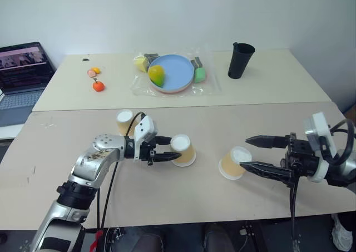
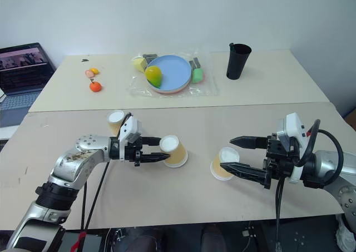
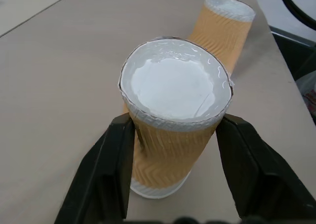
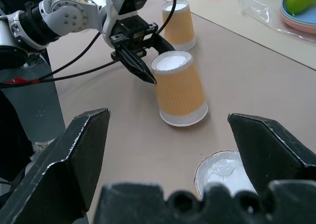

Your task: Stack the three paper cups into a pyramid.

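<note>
The left gripper [image 1: 169, 148] reaches in from the side at the middle paper cup [image 1: 184, 150], which stands upside down on the near tan table [image 1: 167, 196], white base up. In the left wrist view its two black fingers [image 3: 106, 174] flank that cup's ribbed tan-orange wall on either side, close against it, but whether they press on it or stand just clear cannot be told; the cup is tipped toward the gripper, its rim not flat on the tabletop. A second paper cup [image 1: 125, 121], also inverted, stands just behind this gripper's wrist, on the side away from the robot and apart from the middle cup. The third paper cup [image 1: 234, 162] sits toward the right gripper [image 1: 251, 153], likewise base up and leaning slightly, with its base just beside the tips of that gripper. The right gripper hangs above the table with its two long fingers spread wide and nothing between them; the right wrist view shows the third cup's white base low between the fingers and the middle cup beyond. No cup rests on another. Well beyond both hands, on the far table, stand a black cup [image 1: 240, 60] and a blue plate [image 1: 175, 74].
</note>
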### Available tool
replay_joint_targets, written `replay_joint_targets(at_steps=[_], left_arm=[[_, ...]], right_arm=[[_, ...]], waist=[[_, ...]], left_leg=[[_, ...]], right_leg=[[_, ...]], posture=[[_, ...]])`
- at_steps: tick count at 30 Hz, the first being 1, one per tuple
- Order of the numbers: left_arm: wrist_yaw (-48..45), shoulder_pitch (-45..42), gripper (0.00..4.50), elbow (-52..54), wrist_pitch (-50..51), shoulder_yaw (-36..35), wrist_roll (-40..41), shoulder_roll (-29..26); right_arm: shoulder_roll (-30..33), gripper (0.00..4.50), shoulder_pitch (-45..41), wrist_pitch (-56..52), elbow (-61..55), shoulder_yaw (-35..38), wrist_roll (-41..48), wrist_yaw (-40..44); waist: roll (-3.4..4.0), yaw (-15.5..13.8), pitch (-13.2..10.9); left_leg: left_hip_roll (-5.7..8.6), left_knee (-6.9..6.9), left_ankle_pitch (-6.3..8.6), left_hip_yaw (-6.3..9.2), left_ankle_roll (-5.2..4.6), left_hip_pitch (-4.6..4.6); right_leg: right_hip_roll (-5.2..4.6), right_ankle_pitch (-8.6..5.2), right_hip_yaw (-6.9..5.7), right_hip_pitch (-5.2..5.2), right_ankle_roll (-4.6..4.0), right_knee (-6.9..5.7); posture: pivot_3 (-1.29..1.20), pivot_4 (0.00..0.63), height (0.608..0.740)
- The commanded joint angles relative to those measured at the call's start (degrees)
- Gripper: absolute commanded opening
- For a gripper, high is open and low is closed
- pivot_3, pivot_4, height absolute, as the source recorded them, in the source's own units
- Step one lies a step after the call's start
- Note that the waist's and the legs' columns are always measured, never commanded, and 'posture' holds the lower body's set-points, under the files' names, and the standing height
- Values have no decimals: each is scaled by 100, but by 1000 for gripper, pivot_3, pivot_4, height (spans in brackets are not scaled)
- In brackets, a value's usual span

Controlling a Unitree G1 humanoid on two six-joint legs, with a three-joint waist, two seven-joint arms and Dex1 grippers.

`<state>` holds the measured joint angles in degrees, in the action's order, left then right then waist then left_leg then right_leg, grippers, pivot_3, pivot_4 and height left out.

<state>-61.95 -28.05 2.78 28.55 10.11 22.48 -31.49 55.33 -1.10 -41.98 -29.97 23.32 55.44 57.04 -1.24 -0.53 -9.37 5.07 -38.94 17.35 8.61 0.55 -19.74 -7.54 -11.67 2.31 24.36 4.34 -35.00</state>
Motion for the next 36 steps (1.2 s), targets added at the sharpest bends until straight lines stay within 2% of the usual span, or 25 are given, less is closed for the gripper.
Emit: replay_joint_targets(at_steps=[1, 8, 17, 20, 23, 29, 33, 36], left_arm=[[167, -158, 4388, 164, 5, -186, 80, 93], [219, 168, 4456, 633, 145, -503, 366, -91], [622, 661, 4456, 1751, 979, -1113, 1090, -381], [1024, 892, 4456, 2169, 1129, -1558, 1304, -393], [1936, 859, 4456, 2351, 1239, -2297, 1486, -139], [3878, 752, 4456, 1734, 801, -3116, 625, 361], [4237, 1114, 4456, 1362, 282, -3159, 135, 485], [4286, 1247, 4456, 1228, 135, -3104, 76, 559]], right_arm=[[45, 4500, 25, -10, -163, 287, 177, 26], [242, 4500, 116, 94, 2, 497, -63, 261], [389, 4500, -32, 142, 316, 590, -182, 446], [364, 4500, -105, 127, 350, 527, -215, 456], [310, 4500, -160, 108, 359, 447, -230, 464], [249, 4500, -401, 142, 464, 155, -269, 468], [213, 4500, -597, 147, 544, -8, -287, 489], [201, 4500, -665, 139, 564, -63, -290, 495]], waist=[[0, -9, 0], [0, -1, 0], [0, 22, 0], [0, 13, 0], [0, -3, 0], [-2, -8, 1], [-2, -9, 1], [-3, -27, 1]], left_leg=[[0, -1, 0, 0, 0, 0], [0, -1, 0, 0, 0, 0], [-1, -1, 2, 0, -3, 1], [-1, -2, 2, 0, -3, 1], [-2, -2, 2, 0, -3, 2], [0, -2, -2, -2, 6, 9], [-1, -1, -4, -5, 17, 9], [0, -2, -12, -5, 32, 1]], right_leg=[[0, 0, 0, 0, 0, 0], [0, 0, 1, 1, 0, -1], [0, 0, 1, 0, 1, 0], [0, 1, 2, 0, 1, -2], [0, 1, 2, 0, 1, -1], [0, 2, 5, -7, 1, 0], [1, 2, 7, -4, 1, 1], [1, 2, 7, 0, 1, 4]], posture=[[0, 150, 735], [0, 150, 735], [0, 150, 735], [0, 150, 735], [0, 150, 735], [0, 150, 735], [0, 150, 735], [0, 150, 735]])
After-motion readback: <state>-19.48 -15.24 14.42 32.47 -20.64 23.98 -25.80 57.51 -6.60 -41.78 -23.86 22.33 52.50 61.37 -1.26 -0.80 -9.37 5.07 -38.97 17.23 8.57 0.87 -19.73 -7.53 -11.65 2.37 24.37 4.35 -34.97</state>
